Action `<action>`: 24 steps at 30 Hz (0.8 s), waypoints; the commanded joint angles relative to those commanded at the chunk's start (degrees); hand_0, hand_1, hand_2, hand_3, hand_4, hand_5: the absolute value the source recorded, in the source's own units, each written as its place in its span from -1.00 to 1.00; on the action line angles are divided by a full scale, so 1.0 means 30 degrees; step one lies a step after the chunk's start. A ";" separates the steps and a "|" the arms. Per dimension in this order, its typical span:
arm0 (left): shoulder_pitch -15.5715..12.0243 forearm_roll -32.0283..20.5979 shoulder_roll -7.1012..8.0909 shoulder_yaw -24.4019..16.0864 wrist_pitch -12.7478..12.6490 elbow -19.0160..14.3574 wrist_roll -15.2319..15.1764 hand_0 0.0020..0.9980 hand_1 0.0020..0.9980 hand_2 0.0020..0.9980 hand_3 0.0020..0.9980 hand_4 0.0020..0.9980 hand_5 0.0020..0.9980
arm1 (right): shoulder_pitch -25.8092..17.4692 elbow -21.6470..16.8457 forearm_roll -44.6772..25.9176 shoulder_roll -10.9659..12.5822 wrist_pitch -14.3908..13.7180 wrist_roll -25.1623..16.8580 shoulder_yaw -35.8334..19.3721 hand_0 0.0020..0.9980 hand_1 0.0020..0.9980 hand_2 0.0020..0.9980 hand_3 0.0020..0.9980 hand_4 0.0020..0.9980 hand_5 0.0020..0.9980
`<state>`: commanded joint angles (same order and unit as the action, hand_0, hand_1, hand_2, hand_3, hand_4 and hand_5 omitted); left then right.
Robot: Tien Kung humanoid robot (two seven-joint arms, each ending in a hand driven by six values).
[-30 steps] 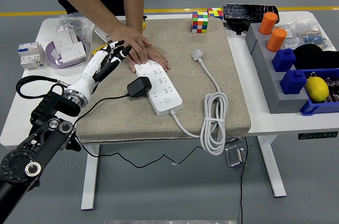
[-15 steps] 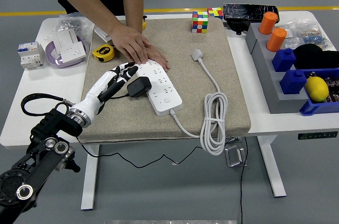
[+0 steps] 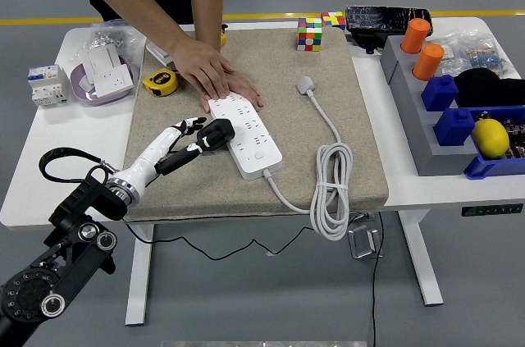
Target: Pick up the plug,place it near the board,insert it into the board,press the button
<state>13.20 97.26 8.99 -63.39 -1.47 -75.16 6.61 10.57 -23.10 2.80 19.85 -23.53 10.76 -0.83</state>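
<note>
A black plug (image 3: pixel 219 133) with a thin black cord sits on the left edge of the white power strip (image 3: pixel 248 135). My left hand (image 3: pixel 195 135) reaches in from the lower left; its white fingers (image 3: pixel 194 124) lie over the plug's left end and the dark thumb sits under it, closed around the plug. The strip's button (image 3: pixel 259 152) shows near its near end. A person's hand (image 3: pixel 215 75) presses flat on the strip's far end. My right arm is out of view.
The strip's white cable lies coiled (image 3: pixel 331 191) at the mat's right, ending in a white plug (image 3: pixel 306 84). A yellow tape measure (image 3: pixel 161 82) and a tray of sockets (image 3: pixel 102 76) sit at left. Cubes (image 3: pixel 309 34) and blue bins (image 3: pixel 459 117) stand at back right.
My left hand swung from beside the person's hand down and toward me, then settled on the black plug's left end. The plug has stayed put. The person's hand stayed put.
</note>
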 joint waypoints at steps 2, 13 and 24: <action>0.0094 0.0261 0.0031 0.0155 0.0018 0.0144 0.0000 1.00 0.95 0.89 0.88 1.00 1.00 | 0.0019 0.0007 -0.0010 0.0001 -0.0002 -0.0001 0.0002 1.00 0.86 0.73 0.77 1.00 1.00; 0.0604 0.0815 -0.0048 0.0711 0.0313 0.0748 0.0068 1.00 0.96 0.89 0.88 1.00 1.00 | 0.0090 0.0028 -0.0053 0.0002 -0.0010 -0.0025 0.0012 1.00 0.85 0.73 0.76 1.00 1.00; 0.1257 0.1191 -0.0142 0.0939 0.0174 0.0889 0.0023 1.00 0.96 0.89 0.87 1.00 1.00 | 0.0174 0.0042 -0.0062 0.0001 -0.0018 -0.0027 0.0028 1.00 0.85 0.72 0.76 1.00 1.00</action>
<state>16.97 100.83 8.56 -60.57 -0.94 -72.50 6.68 11.09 -22.97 2.61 19.85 -23.59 10.67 -0.75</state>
